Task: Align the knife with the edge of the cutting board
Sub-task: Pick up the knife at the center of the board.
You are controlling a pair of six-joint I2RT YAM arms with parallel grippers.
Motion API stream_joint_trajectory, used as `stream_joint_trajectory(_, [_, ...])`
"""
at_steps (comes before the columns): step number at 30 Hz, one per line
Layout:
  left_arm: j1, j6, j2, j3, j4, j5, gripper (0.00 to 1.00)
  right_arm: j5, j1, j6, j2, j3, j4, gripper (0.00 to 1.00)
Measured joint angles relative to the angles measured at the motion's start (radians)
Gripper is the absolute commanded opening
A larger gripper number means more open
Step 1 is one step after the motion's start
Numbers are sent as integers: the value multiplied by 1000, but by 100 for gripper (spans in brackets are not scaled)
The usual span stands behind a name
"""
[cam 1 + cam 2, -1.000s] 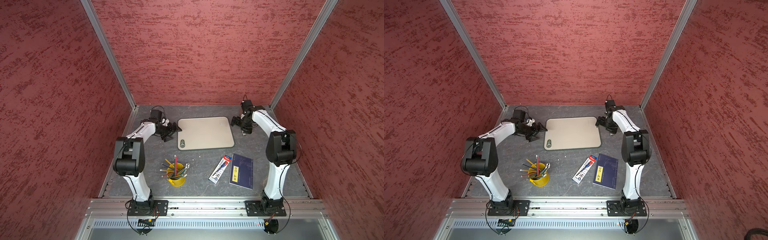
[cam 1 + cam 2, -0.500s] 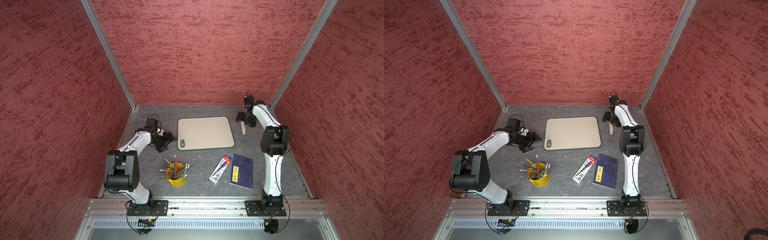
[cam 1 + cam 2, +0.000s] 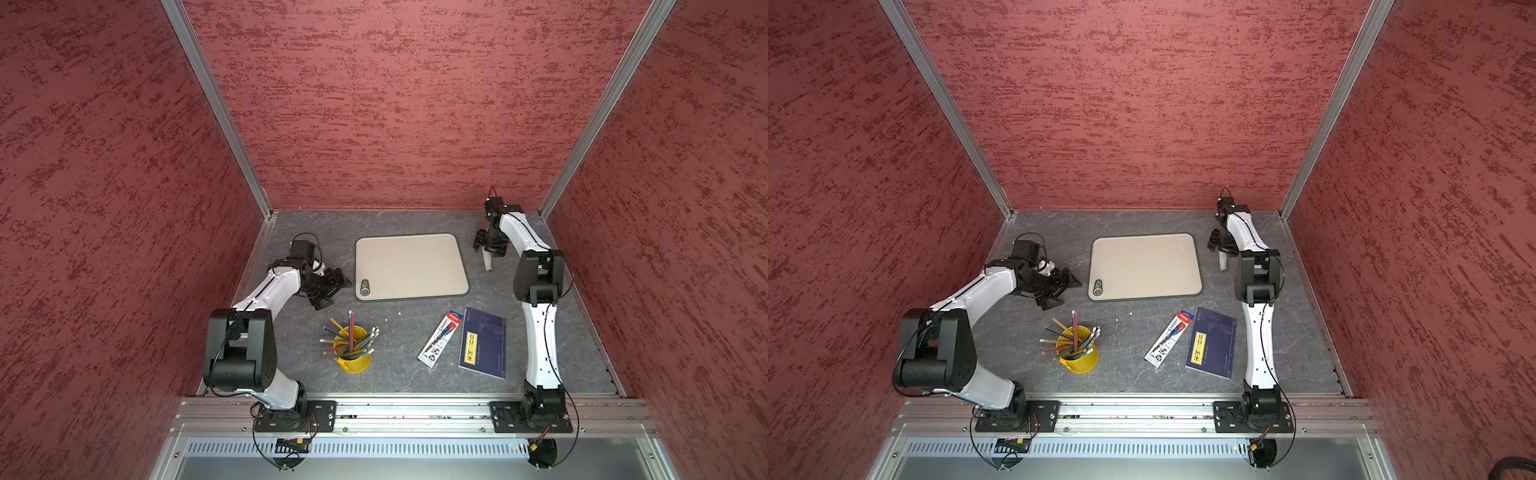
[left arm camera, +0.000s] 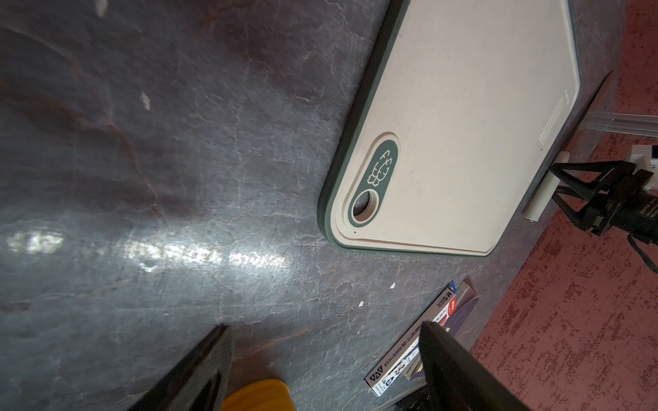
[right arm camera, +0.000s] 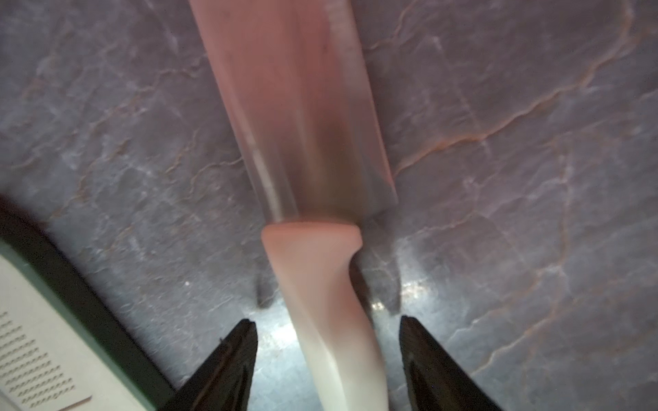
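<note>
On the counter (image 3: 395, 328), knife (image 5: 309, 160) lies flat just right of the cutting board (image 3: 411, 266) in both top views, strip of counter between them. Over it, right fingers (image 5: 431, 363) straddle the white handle, gap on each side, not gripping. At board's left, left fingers (image 4: 459, 373) spread, nothing between. Writing: pen pack (image 4: 402, 356) logo looks like "M&G"; notebook (image 3: 484, 343) yellow label too small to read; board's green oval badge has a drawing only.
</note>
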Motion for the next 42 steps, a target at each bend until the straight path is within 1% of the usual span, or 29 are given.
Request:
stream_joint_trajectory(2, [0,0,0,0,-3,-5,86,1,0,-5,8,-1,1,63])
stream_joint_trajectory(4, [0,1,0,0,-3,-8,86,0,0,-9,8,-1,0,58])
stream_joint_trajectory(6, [0,4,0,0,-6,-10,86,-4,0,-13,7,-5,3,48])
stream_joint_trajectory(9, [0,7,0,0,-11,-11,86,-14,0,-28,3,-16,11,30])
stream_joint_trajectory(11, [0,8,0,0,-11,-11,86,-21,0,-21,0,-21,15,15])
stream_joint_trajectory(14, [0,13,0,0,-12,-11,86,-32,0,-31,-2,-22,17,0])
stream_joint_trajectory(19, [0,21,1,0,-13,-11,86,-45,0,-30,-10,-28,22,0])
stream_joint_trajectory(22, [0,24,2,0,-13,-10,85,-63,2,-25,-45,-81,40,0])
stream_joint_trajectory(25, [1,30,11,0,-13,-10,86,-85,13,-3,-145,-204,64,0])
stream_joint_trajectory(29, [6,41,33,4,-9,-7,86,-102,52,45,-353,-402,100,0])
stream_joint_trajectory(31, [10,47,48,5,-8,-3,86,-109,82,74,-469,-505,127,0])
stream_joint_trajectory(34, [12,58,70,5,0,6,86,-108,144,99,-594,-621,146,0])
stream_joint_trajectory(40, [24,79,81,5,12,30,86,-97,307,159,-733,-857,186,0])
stream_joint_trajectory(42, [27,87,81,5,18,43,86,-92,370,175,-765,-909,180,0])
